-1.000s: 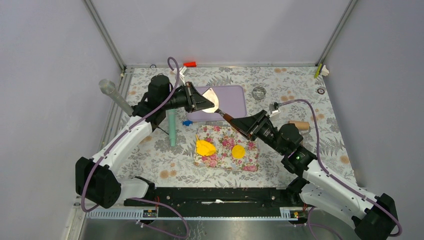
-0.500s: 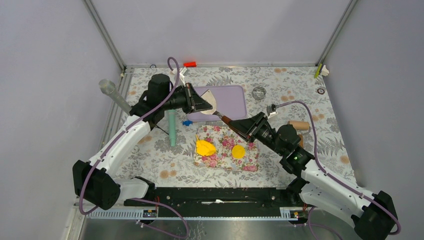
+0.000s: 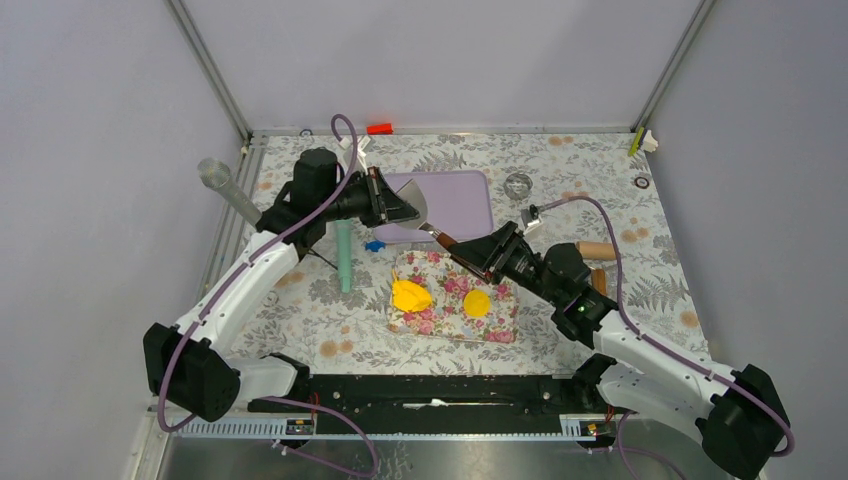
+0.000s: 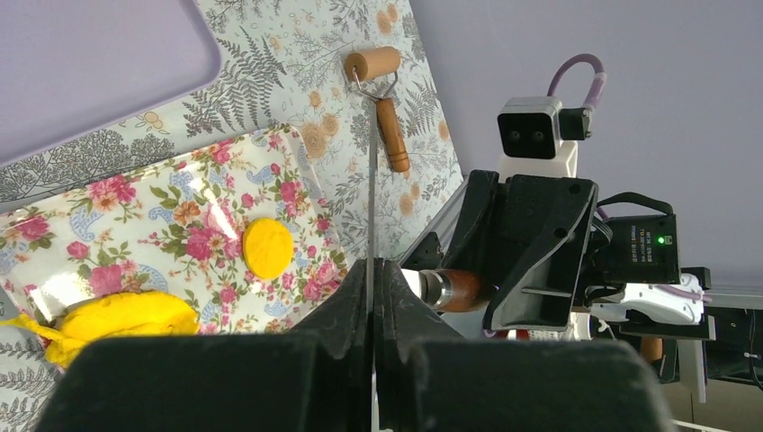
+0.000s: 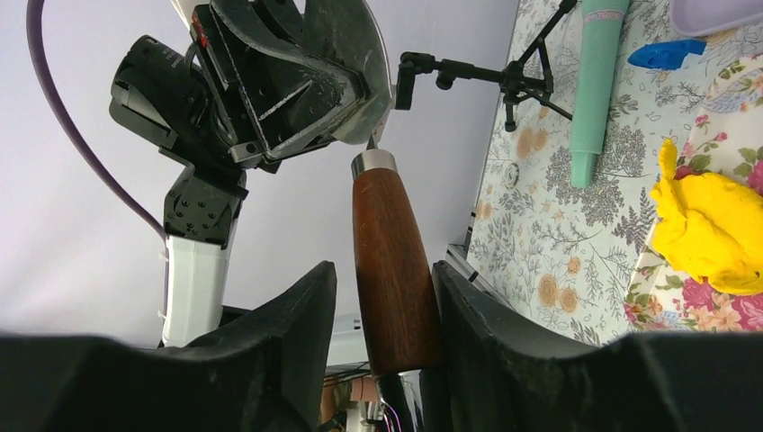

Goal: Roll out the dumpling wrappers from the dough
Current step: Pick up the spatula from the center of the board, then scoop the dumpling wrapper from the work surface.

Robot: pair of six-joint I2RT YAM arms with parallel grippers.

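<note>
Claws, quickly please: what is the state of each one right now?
Left claw: closed on the scraper blade.
Right claw: closed on the wooden handle of the same scraper.

A worktop point(image 3: 600, 160) covered in a pale cloth printed with grey ferns and orange blossoms sits inside a plain booth. Smooth lilac-grey walls point(image 3: 440, 60) close it in on the left, far and right sides. Slim metal posts point(image 3: 208, 68) rise at the two far corners. A black rail point(image 3: 440, 390) runs along the near edge. The light is soft and even.
</note>
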